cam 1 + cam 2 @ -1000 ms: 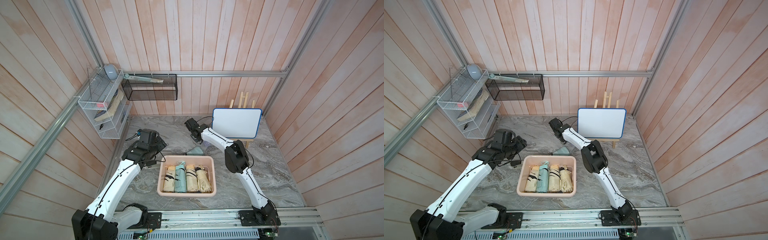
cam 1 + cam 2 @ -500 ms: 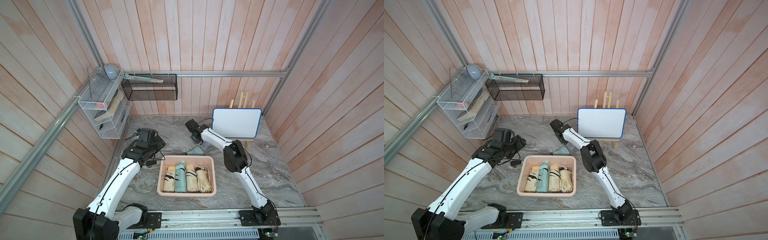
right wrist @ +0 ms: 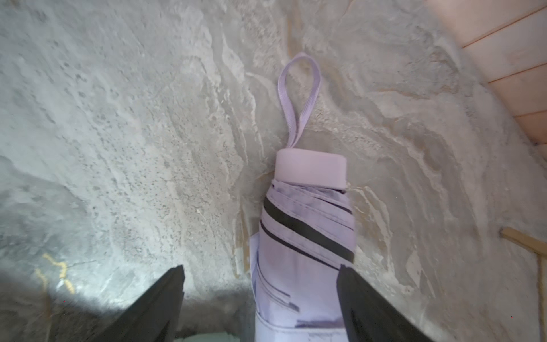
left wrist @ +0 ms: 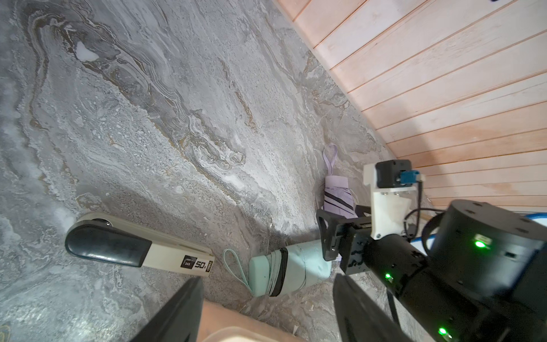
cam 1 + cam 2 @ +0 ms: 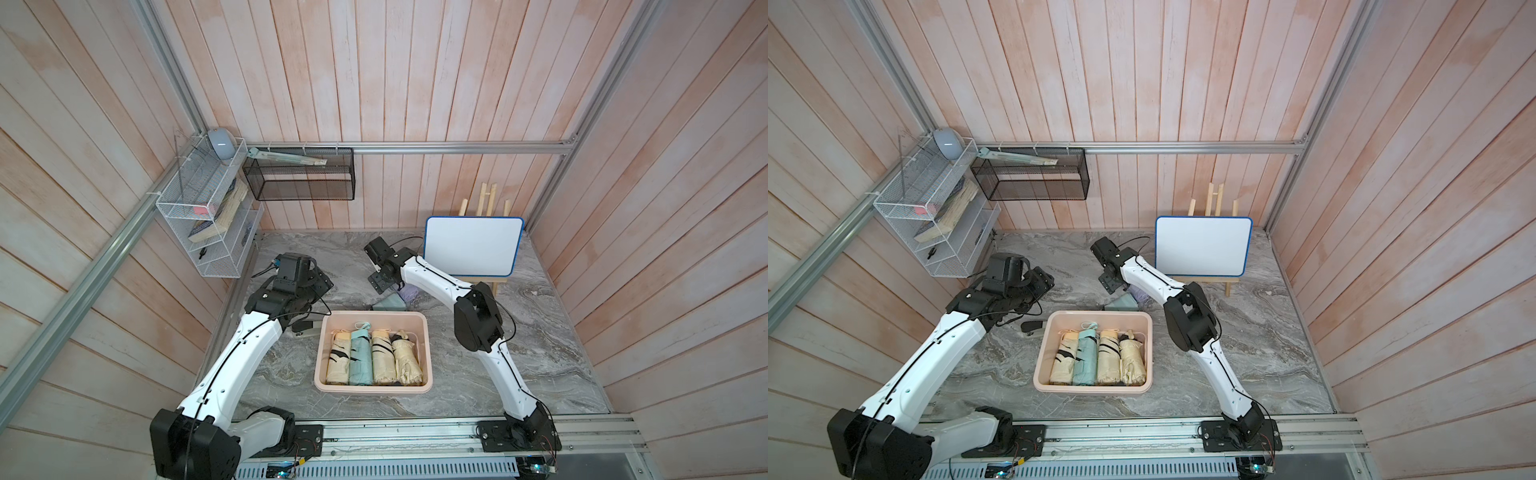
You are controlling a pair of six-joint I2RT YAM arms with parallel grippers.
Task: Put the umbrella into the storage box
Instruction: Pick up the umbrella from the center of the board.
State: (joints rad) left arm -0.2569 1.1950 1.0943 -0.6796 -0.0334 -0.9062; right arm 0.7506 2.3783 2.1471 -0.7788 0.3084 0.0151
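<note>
lilac umbrella [image 3: 305, 237] lies flat on the table [image 3: 118, 148], just behind the far rim of the box [image 5: 374, 316], with its cap and wrist loop pointing away from your right gripper [image 3: 260, 266]. that gripper's jaws stand wide apart with the umbrella's body between them, so it has hold of nothing. the roll sits off-centre, close against one finger [image 3: 367, 308], with a clear gap to the other. straddling it lengthwise makes sense: a squeeze across the narrow width should catch the fabric roll rather than the smooth cap. i'd centre it before closing, or the near finger may shove the roll sideways.

mint umbrella [image 4: 290, 266] lies just beside the lilac one, at an angle to it. i can't tell whether they touch, so a lift may drag it along.

your left gripper [image 4: 268, 278] hangs open and empty by the box's far corner, near the stapler [image 4: 133, 251] and out of the right arm's way.

the box holds four rolled umbrellas [image 5: 374, 357] side by side, covering its floor, so the lilac one will likely have to go on top.
</note>
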